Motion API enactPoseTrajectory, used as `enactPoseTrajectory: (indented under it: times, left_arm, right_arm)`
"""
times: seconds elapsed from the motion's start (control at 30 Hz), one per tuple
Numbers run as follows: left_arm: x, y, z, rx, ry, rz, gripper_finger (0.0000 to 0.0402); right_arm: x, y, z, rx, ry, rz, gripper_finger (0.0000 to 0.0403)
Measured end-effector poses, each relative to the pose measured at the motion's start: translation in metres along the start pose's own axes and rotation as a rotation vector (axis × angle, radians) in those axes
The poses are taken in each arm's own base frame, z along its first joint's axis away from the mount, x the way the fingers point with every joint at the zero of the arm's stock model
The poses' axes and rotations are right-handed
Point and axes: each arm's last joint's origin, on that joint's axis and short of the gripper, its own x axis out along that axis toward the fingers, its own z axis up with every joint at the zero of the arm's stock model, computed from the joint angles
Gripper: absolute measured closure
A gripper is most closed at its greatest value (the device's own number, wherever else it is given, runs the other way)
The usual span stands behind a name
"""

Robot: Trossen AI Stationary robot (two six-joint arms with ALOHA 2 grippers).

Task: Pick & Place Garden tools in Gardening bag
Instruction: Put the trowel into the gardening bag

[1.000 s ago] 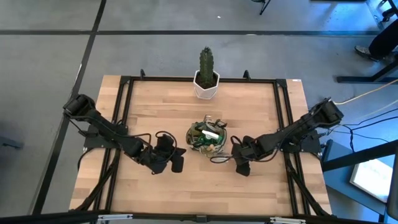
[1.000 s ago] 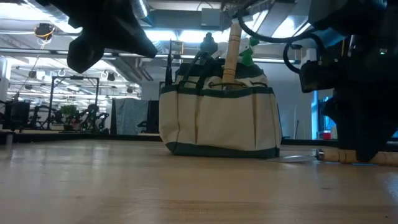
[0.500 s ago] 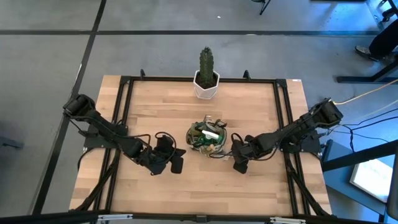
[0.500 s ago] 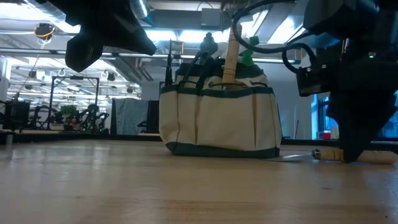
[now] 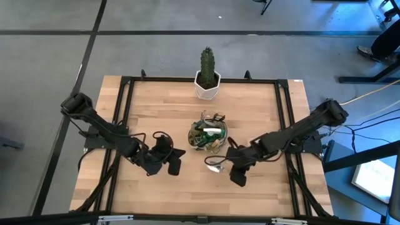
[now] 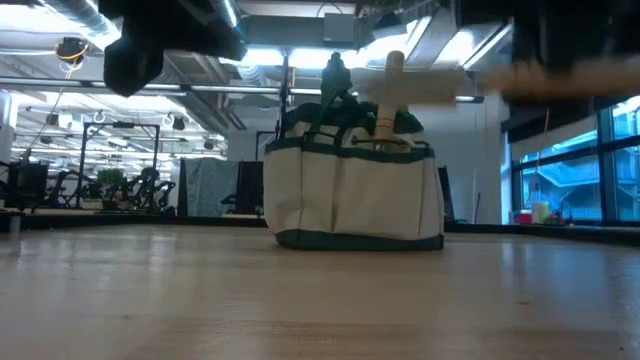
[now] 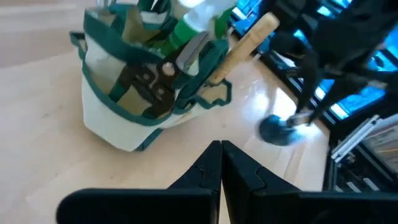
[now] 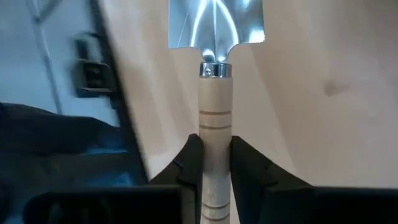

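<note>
A small trowel [image 8: 215, 74] with a shiny silver blade and a pale wooden handle is clamped by its handle between the two fingers of the right gripper [image 8: 214, 163], blade pointing forward past them, held above the wooden table [image 5: 150, 106] just beside the bag [image 5: 208, 134]. The one bag, cream fabric with green trim, stands upright near the table's middle and holds a wooden-handled tool [image 7: 244, 45], dark pruning shears [image 7: 146, 81] and a green sprayer [image 7: 198, 20]. The left gripper [image 7: 221, 163] waits on the bag's other side, its fingers pressed together on nothing, and one cactus [image 5: 207, 65] in a white pot stands beyond the bag at the table's far edge.
</note>
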Motion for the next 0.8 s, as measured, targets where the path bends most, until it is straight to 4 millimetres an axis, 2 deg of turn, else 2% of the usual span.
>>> enactPoseTrajectory:
  times: [0.07, 0.17, 0.33, 0.57, 0.67, 0.8]
  left_arm:
    - [-0.005, -0.001, 0.003, 0.024, 0.005, -0.020, 0.0399]
    - [-0.009, -0.004, 0.007, 0.088, 0.103, -0.093, 0.0401]
    - [0.006, 0.006, 0.002, 0.121, 0.192, -0.104, 0.0400]
    - [0.039, 0.034, -0.009, 0.045, 0.188, -0.120, 0.0401]
    - [0.054, 0.041, -0.010, 0.039, 0.207, -0.130, 0.0401]
    - [0.071, 0.040, -0.006, 0.035, 0.169, -0.181, 0.0400]
  right_arm:
    - [-0.015, 0.010, 0.004, -0.011, -0.018, 0.036, 0.0350]
    - [-0.037, 0.014, 0.005, -0.012, -0.034, 0.039, 0.0350]
    - [-0.064, 0.010, 0.000, 0.044, -0.105, 0.012, 0.0350]
    - [-0.084, 0.009, -0.009, 0.099, -0.204, -0.026, 0.0350]
    - [-0.085, 0.010, -0.011, 0.119, -0.225, -0.033, 0.0350]
    - [-0.086, 0.013, -0.014, 0.136, -0.257, -0.033, 0.0350]
